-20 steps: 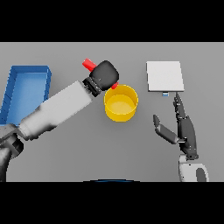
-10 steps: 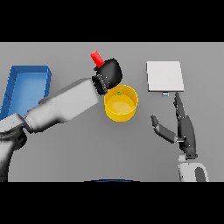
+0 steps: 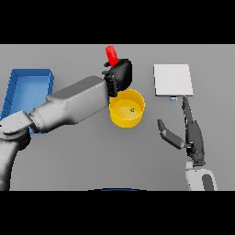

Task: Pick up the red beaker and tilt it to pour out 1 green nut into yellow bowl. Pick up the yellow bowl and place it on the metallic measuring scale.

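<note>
Left hand (image 3: 120,75), fingers wrapped round red beaker (image 3: 111,54), holds it just behind yellow bowl (image 3: 127,108) w/ one green nut (image 3: 132,109) inside; right hand (image 3: 189,135), fingers straight, idles right of bowl.

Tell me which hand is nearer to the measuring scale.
Right. The right hand sits just in front of the measuring scale, its fingertips nearly reaching the scale's near edge. The left hand holds the red beaker further off to the scale's left, above the yellow bowl.
</note>
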Robot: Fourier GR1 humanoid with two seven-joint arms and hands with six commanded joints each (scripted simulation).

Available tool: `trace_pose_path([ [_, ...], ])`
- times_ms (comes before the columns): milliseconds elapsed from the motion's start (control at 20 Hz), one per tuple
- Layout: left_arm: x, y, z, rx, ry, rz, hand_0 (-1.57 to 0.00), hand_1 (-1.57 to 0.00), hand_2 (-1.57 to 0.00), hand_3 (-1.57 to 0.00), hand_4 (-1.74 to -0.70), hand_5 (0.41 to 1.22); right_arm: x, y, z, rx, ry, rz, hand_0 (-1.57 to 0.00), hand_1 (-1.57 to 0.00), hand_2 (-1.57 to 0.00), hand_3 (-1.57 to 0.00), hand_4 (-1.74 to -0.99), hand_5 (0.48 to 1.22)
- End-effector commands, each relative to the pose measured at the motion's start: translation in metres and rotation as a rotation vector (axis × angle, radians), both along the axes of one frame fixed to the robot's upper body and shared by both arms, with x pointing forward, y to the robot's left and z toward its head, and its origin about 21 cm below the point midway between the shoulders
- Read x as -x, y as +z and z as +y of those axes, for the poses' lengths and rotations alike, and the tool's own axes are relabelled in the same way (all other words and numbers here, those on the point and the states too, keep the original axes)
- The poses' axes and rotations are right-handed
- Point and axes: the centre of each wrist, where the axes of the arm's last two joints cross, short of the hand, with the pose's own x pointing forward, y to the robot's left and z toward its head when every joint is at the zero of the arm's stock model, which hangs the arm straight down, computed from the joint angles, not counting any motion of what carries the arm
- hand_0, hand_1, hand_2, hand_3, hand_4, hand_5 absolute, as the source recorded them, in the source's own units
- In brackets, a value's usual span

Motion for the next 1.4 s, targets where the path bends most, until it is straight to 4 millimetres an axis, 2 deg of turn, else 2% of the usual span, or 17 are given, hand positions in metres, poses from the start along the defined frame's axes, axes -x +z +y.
trace_pose_path([
  [0,0.0,0.009,-0.002,-0.011,-0.001,0.007,-1.57,-1.57,-1.57,-1.57,-1.73,1.221,0.003,-0.002,-0.002,0.005,0.004,-0.003,0.0,0.0,0.0,0.0,-1.207,0.594],
  [100,-0.008,0.03,-0.004,0.012,0.011,-0.012,-1.57,-1.57,-1.57,-1.57,-1.73,1.221,0.002,-0.001,0.001,0.005,0.011,0.0,0.0,0.0,0.0,0.0,-1.206,0.592],
  [150,-0.016,0.046,0.0,0.027,0.009,-0.031,-1.57,-1.57,-1.57,-1.57,-1.73,1.221,0.003,-0.001,-0.001,0.005,0.012,-0.017,0.0,0.0,0.0,0.0,-1.209,0.592],
  [200,-0.021,0.062,0.001,0.057,0.011,-0.057,-1.57,-1.57,-1.57,-1.49,-1.73,1.221,0.004,-0.002,-0.001,0.005,0.005,-0.013,0.0,0.0,0.0,0.0,-1.203,0.592],
  [250,-0.027,0.08,0.004,0.081,0.029,-0.088,-1.57,-1.57,-1.4,-1.51,-1.68,1.221,0.002,-0.001,0.001,0.006,0.008,-0.016,0.0,0.0,0.0,0.0,-1.201,0.592],
  [350,-0.038,0.117,0.016,0.151,0.055,-0.118,-1.57,-1.57,-1.46,-1.04,-1.7,1.221,0.001,0.0,0.0,-0.001,0.012,-0.019,0.0,0.0,0.0,0.0,-1.186,0.596],
  [450,-0.047,0.144,0.027,0.237,0.108,-0.153,-1.57,-1.57,-1.5,-1.23,-1.7,1.221,0.003,-0.003,0.0,-0.025,0.022,-0.017,0.0,0.0,0.0,0.0,-1.181,0.593],
  [550,-0.056,0.169,0.036,0.365,0.204,-0.182,-1.57,-1.57,-1.53,-1.35,-1.71,1.221,0.002,-0.003,-0.001,-0.055,0.036,-0.009,0.0,0.0,0.0,0.0,-1.183,0.595],
  [600,-0.062,0.176,0.051,0.445,0.267,-0.17,-1.57,-1.57,-1.53,-1.4,-1.72,1.221,-0.001,-0.001,-0.004,-0.055,0.034,-0.016,0.0,0.0,0.0,0.0,-1.193,0.597],
  [700,-0.074,0.19,0.091,0.674,0.409,-0.152,-1.57,-1.57,-1.55,-1.38,-1.73,1.221,-0.003,0.0,0.001,-0.068,0.046,-0.016,0.0,0.0,0.0,0.0,-1.199,0.594],
  [850,-0.085,0.192,0.146,1.01,0.607,-0.126,-1.57,-1.57,-1.56,-1.37,-1.73,1.221,-0.004,-0.001,-0.004,-0.067,0.058,-0.012,0.0,0.0,0.0,0.0,-1.224,0.592],
  [1050,-0.085,0.168,0.214,1.346,0.723,-0.073,-1.57,-1.57,-1.57,-1.43,-1.74,1.221,-0.006,-0.003,-0.006,-0.052,0.059,-0.024,0.0,0.0,0.0,0.0,-1.222,0.586],
  [1250,-0.067,0.132,0.274,1.63,0.87,-0.147,-1.57,-1.57,-1.57,-1.43,-1.74,1.221,-0.003,-0.003,-0.008,-0.03,0.078,-0.033,0.0,0.0,0.0,0.0,-1.217,0.599],
  [1350,-0.055,0.107,0.286,1.725,0.947,-0.185,-1.57,-1.57,-1.57,-1.45,-1.74,1.221,-0.006,-0.002,-0.01,-0.006,0.077,-0.023,0.0,0.0,0.0,0.0,-1.212,0.61],
])
